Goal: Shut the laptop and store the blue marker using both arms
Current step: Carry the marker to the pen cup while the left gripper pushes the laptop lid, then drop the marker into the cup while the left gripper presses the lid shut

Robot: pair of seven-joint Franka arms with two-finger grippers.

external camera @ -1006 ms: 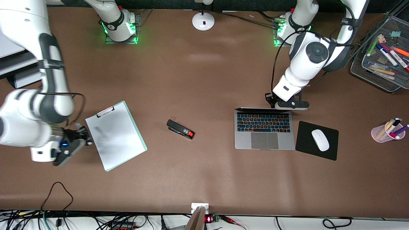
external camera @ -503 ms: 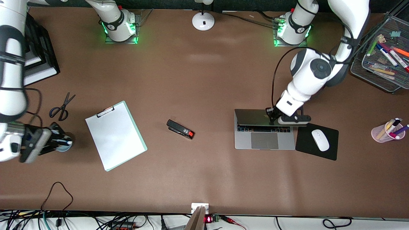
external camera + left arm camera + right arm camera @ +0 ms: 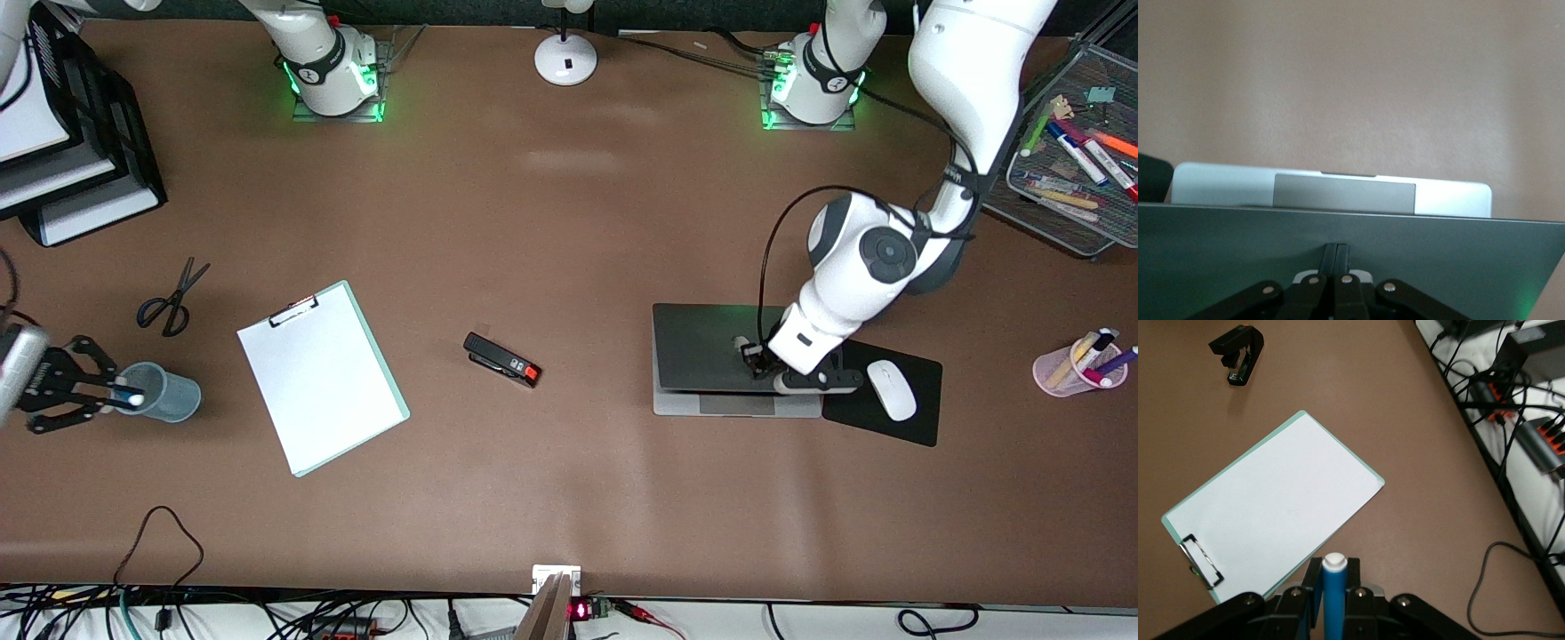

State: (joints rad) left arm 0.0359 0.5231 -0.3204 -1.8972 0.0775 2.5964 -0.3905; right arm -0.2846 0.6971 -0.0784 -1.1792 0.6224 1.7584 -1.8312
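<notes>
R tool [image 3: 98, 397] shut on blue marker [image 3: 1333, 597], white tip up, long axis approx vertical; cup [image 3: 169, 393] just beside it toward the L arm's end. L tool [image 3: 754, 360], fingers together, presses lid of laptop [image 3: 702, 347], probably nearly closed.

The laptop [image 3: 711, 356] is silver-grey and thin. Its lid is almost shut, tilted low over the base, so only the front strip with the trackpad [image 3: 1345, 195] shows. It sits just beside the black mousepad [image 3: 880, 418], touching its edge, toward the left arm's end of the table. The left gripper [image 3: 756, 360] rests on the lid with its fingers together.

The blue marker [image 3: 1333, 597] is bright blue with a white tip. The right gripper [image 3: 111, 396] clamps it over the grey cup [image 3: 169, 393], and the white tip [image 3: 136, 400] shows at the cup's rim.
</notes>
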